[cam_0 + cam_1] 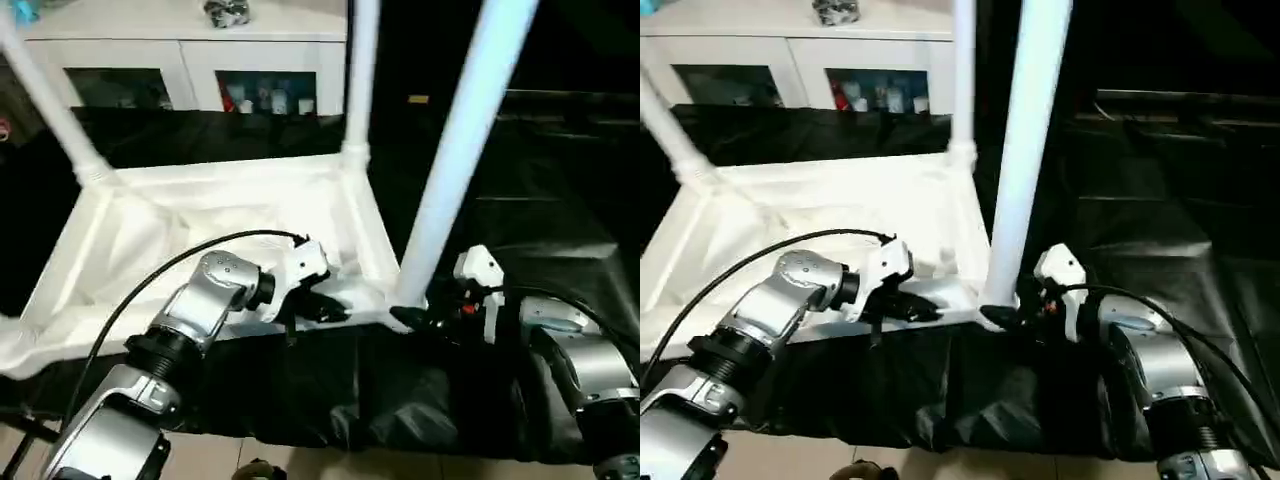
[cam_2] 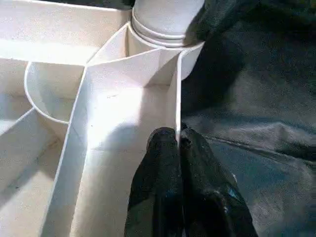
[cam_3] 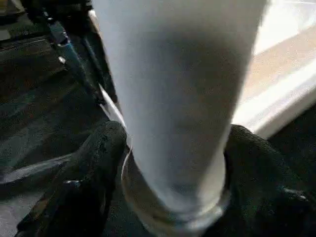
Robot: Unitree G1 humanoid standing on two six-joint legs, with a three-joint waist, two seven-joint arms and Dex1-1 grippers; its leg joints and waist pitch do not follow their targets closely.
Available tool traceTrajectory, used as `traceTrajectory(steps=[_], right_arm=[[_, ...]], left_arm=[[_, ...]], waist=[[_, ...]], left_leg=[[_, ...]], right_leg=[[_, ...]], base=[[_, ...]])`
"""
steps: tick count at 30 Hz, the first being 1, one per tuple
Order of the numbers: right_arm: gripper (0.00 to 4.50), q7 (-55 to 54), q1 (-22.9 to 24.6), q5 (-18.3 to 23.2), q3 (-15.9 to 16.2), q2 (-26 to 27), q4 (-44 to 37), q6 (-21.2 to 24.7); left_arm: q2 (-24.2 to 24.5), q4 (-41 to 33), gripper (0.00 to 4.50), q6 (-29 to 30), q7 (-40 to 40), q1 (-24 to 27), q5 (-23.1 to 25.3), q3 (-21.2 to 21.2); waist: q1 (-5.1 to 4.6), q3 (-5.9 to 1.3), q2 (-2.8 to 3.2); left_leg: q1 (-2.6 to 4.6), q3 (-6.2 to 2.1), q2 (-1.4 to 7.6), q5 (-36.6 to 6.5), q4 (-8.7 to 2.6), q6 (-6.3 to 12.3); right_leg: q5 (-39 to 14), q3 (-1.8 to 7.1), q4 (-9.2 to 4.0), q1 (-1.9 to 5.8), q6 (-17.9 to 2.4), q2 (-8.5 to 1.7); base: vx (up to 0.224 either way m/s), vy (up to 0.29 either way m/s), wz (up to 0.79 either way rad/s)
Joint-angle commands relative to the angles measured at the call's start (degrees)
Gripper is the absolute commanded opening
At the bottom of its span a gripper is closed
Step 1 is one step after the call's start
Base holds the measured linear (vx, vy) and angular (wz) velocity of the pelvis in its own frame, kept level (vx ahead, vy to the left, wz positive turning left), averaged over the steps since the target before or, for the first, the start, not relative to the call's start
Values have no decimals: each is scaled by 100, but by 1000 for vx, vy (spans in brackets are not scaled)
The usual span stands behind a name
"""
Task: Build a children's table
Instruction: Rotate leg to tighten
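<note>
A: Where is the children's table point(image 1: 230, 220)?

B: It lies upside down on the black cloth point(image 1: 420, 390), in the middle of the scene, ribbed underside facing up. Three legs rise from its corner sockets: one at the far left point(image 1: 50, 105), one at the far right point(image 1: 360, 70), and one at the near right corner point(image 1: 465, 140), leaning a little to the right.

A: What is the left gripper point(image 2: 178, 143) doing?

B: Its jaws are pinched shut on the table's near rim point(image 2: 176, 106), just left of the near right corner socket. The wrist view shows one black finger on each side of the thin white wall.

A: And the right gripper point(image 1: 420, 318)?

B: It sits at the foot of the near right leg, where the leg meets the socket. In its wrist view the jaws stand on either side of the leg's base, closed around it, with a black finger point(image 3: 94, 163) pressed against each flank.

A: Anything behind?

B: A white cabinet with glass doors point(image 1: 190, 60) stands at the far side.
</note>
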Motion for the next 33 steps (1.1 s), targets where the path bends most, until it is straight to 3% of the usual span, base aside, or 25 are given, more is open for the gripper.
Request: traceTrajectory(steps=[1,6,13,18,19,20,22,23,24,25,27,33], right_arm=[[298,318,37,-72,389,51,-99,28],[256,413,40,-95,460,68,-87,17],[243,404,147,-13,460,104,-169,114],[241,241,199,94,335,278,-152,162],[240,-239,186,90,168,523,-60,119],[238,-266,185,87,161,536,-54,115],[224,-1354,16,-140,-71,945,327,117],[213,-1401,7,-153,-80,960,347,116],[213,-2086,-162,-291,-237,1209,675,126],[206,-2086,-162,-291,-237,1209,675,126],[201,-2444,-253,-329,-340,1330,828,147],[198,-3630,-550,-376,-753,1902,1173,141]], left_arm=[[-66,-214,0,-108,-2,-64,-142,-25],[-55,-276,0,-71,-116,-13,-149,-34],[-145,-228,0,59,145,-21,-52,-10],[-276,-180,0,219,461,-57,34,25],[-490,-38,0,373,989,-141,94,160],[-501,-30,0,380,1017,-146,97,167],[-848,262,0,557,1840,-329,143,415],[-861,275,0,561,1871,-337,143,425],[-1068,457,0,636,2326,-461,171,547],[-1068,457,0,636,2326,-461,171,547],[-1176,542,0,640,2550,-518,183,601],[-1605,737,0,586,3213,-674,352,595]], waist=[[5,-392,-93],[19,-399,-89],[19,-393,-81],[49,-370,-84],[38,-361,-81],[38,-361,-81],[1,-334,-85],[-23,-322,-79],[-49,-325,-102],[-100,-318,-103],[-116,-314,-100],[-166,-337,-83]], left_leg=[[157,-159,345,-1250,-396,337],[145,-164,342,-1195,-394,358],[150,-161,338,-1244,-393,345],[180,-172,343,-1520,-422,232],[185,-170,352,-1560,-433,181],[185,-170,352,-1560,-433,181],[221,-199,332,-1842,-463,3],[235,-191,316,-1938,-461,-42],[243,-216,303,-2069,-469,-109],[218,-226,288,-2101,-477,-138],[212,-225,292,-2096,-479,-91],[198,-230,284,-2028,-487,-68]], right_leg=[[-1204,213,-373,216,-1364,-357],[-1103,205,-358,229,-1382,-358],[-1168,209,-372,229,-1375,-358],[-1623,212,-427,218,-1277,-373],[-1680,225,-433,197,-1248,-375],[-1680,225,-433,197,-1248,-375],[-2200,210,-500,176,-1123,-390],[-2333,207,-521,150,-1100,-377],[-2539,193,-541,172,-1010,-386],[-2631,186,-557,177,-951,-385],[-2646,196,-582,169,-873,-387],[-2380,194,-576,170,-887,-368]], base=[[0,0,0],[0,0,0],[0,0,0],[0,0,0],[0,0,0],[0,0,0],[0,0,0],[0,0,0],[0,0,0],[0,0,0],[0,0,0],[0,0,0]])
